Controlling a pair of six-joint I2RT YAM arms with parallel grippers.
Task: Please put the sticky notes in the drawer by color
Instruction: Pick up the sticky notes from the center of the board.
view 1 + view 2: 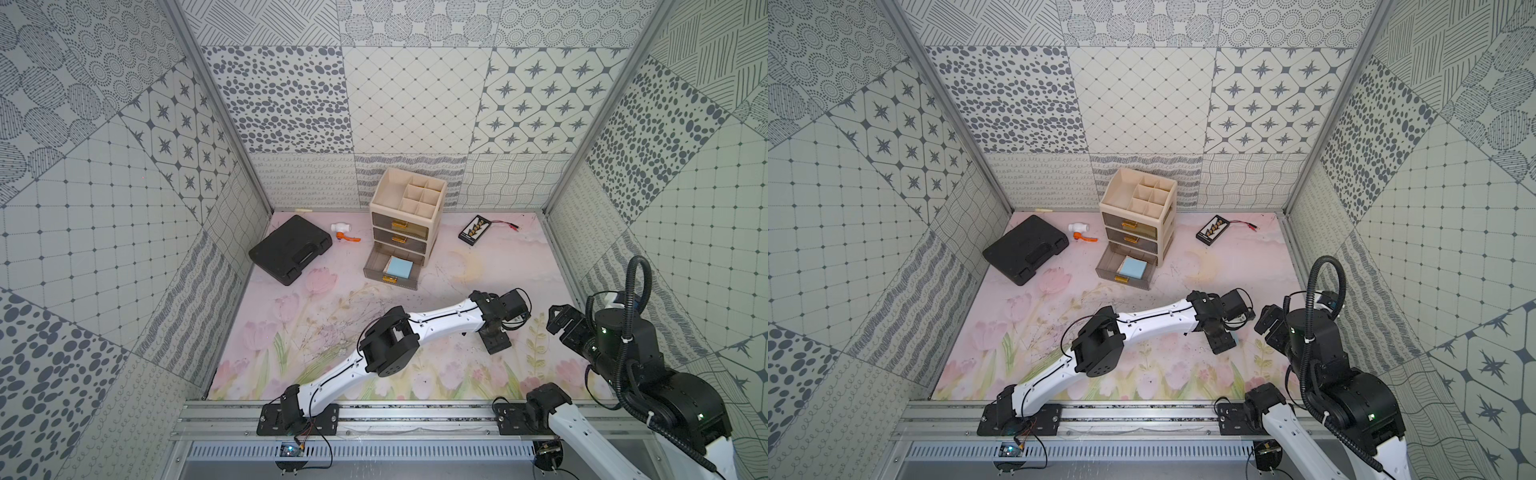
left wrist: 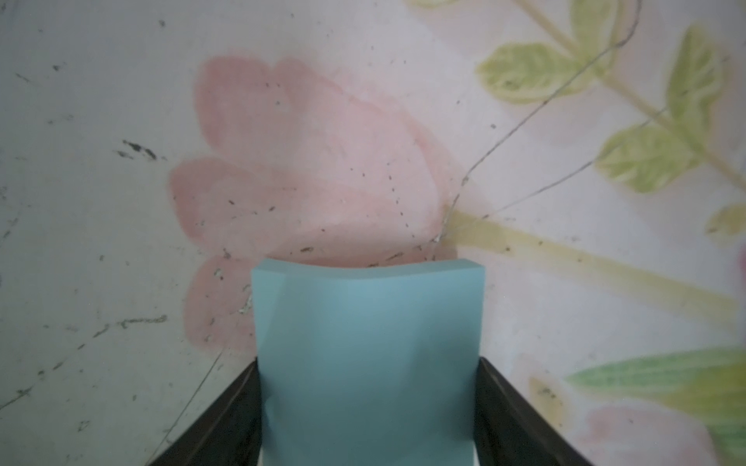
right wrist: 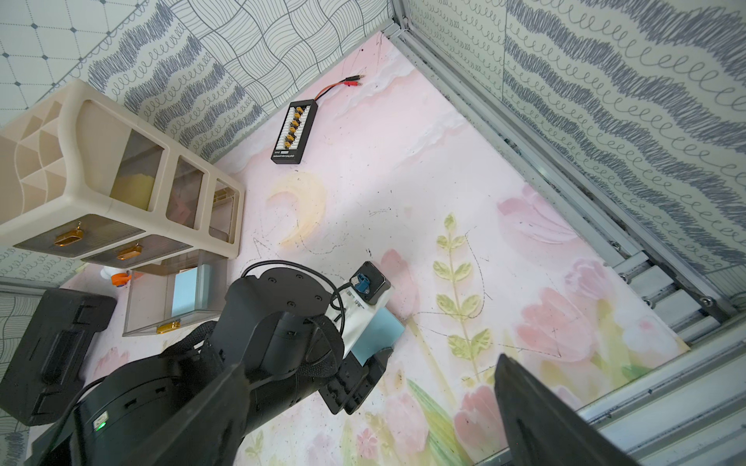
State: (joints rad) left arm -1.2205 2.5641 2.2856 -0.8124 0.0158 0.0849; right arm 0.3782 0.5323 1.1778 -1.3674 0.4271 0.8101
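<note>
Nearest, the right tool (image 1: 557,318) hangs wide open, empty; the left tool (image 2: 367,365) pinches a bowed blue sticky note (image 2: 363,314) over the worktop (image 2: 101,201).

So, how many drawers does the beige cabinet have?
3, stacked: the top drawer and middle drawer are shut; the bottom drawer is pulled open, with blue sticky notes inside. None seems hidden.

Stored: light blue square paper sticky notes (image 1: 400,267), flat in beige plastic cabinet's (image 1: 434,226) open bottom drawer (image 1: 405,285).
Outside: bowed blue pad (image 2: 367,355), well before cabinet.
</note>
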